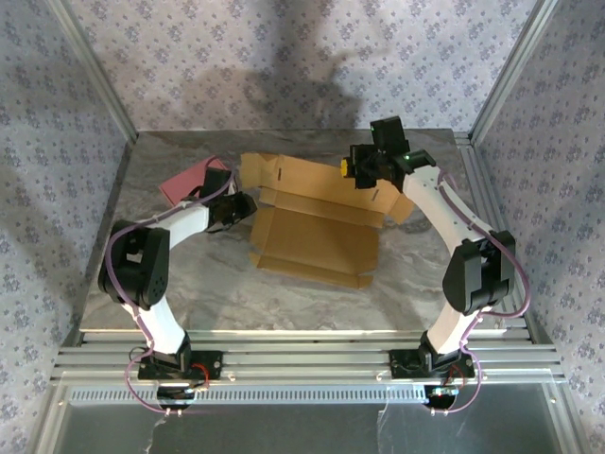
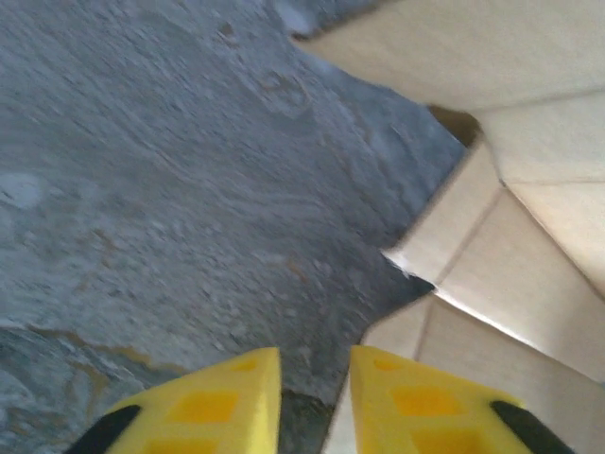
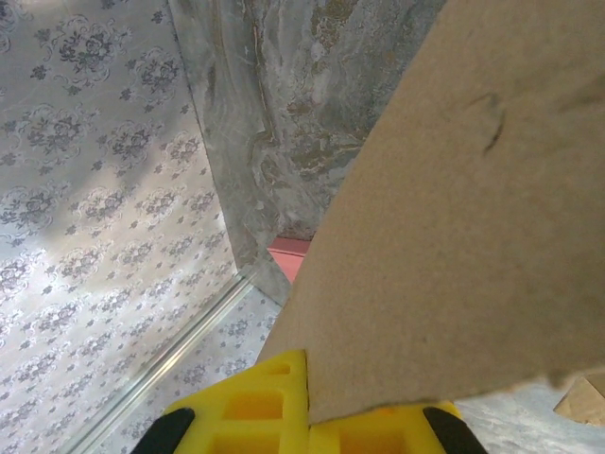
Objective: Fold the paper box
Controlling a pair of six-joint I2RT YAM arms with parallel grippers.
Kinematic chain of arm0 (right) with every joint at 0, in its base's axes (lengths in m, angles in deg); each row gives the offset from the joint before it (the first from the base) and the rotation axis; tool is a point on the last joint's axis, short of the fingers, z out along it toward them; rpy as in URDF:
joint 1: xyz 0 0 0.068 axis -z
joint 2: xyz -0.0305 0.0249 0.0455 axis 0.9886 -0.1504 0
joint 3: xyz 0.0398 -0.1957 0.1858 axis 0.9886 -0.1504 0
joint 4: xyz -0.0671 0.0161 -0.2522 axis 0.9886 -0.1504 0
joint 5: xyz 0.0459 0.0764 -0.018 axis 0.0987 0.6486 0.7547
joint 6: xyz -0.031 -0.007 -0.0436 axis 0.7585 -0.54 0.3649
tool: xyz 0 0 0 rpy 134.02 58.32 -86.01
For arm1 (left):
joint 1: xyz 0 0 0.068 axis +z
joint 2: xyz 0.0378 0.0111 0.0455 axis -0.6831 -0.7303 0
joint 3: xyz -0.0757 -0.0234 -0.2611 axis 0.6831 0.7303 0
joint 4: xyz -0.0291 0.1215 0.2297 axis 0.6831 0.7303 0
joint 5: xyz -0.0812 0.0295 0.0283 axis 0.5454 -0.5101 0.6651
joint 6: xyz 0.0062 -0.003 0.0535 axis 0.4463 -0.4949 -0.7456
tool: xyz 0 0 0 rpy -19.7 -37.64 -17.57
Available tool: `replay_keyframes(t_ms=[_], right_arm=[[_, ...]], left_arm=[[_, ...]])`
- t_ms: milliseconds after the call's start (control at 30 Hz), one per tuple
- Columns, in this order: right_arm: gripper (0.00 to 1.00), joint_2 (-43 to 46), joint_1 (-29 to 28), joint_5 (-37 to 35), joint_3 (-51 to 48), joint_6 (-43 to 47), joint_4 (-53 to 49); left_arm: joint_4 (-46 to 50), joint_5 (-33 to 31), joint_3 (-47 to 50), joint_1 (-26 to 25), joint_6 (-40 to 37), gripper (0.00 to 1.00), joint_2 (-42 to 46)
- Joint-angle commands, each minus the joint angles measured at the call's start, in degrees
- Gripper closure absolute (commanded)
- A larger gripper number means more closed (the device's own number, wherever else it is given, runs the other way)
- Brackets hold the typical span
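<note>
At the right gripper [image 3: 308, 383], clenched on one raised flap: plain brown corrugated cardboard box [image 1: 317, 236], lying mostly flat midway on the grey marbled desk [image 1: 284, 303]. Left gripper [image 2: 315, 378]: jaws slightly apart, empty, beside the box's left edge. Progress: early; walls and lid not yet folded.

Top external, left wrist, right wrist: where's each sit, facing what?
Top external: above, behind bases, looking down on grey marble table and brown corrugated cardboard box; left arm, right arm show.
Left wrist: faces down at table, box flaps; yellow left end effector.
Right wrist: looks along flap pinched in right end effector, toward wallpaper.
Shared: all see box.
</note>
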Motion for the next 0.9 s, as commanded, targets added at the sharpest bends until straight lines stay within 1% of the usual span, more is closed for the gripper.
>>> replay_keyframes(t_ms=[0, 100, 300, 500, 633, 867], right_arm=[[1.0, -0.06, 0.31, 1.5, 3.08, -0.27, -2.08], [1.0, -0.26, 0.31, 1.75, 3.73, -0.78, -2.3], [1.0, -0.95, 0.75, 2.15, 5.04, -1.33, -2.61], [1.0, -1.77, 1.19, 2.72, 5.07, -1.89, -1.85], [1.0, -2.02, 1.45, 2.95, 5.0, -2.2, -1.38], [1.0, -2.3, 1.58, 3.31, 4.97, -2.56, -0.89]], left_arm=[[-1.75, -6.29, -1.65, 0.24, 0.64, 0.83, -0.68], [-1.82, -7.31, -2.57, 0.59, 2.62, 0.89, -2.72], [-7.31, -4.53, -4.26, -0.52, 7.21, 0.89, -7.07], [-13.41, -2.86, -3.79, -1.52, 11.83, 0.88, -6.97], [-15.2, -1.88, -3.71, -2.59, 12.03, 0.87, -6.19], [-15.69, -0.3, -3.1, -4.01, 10.06, 0.84, -4.92]])
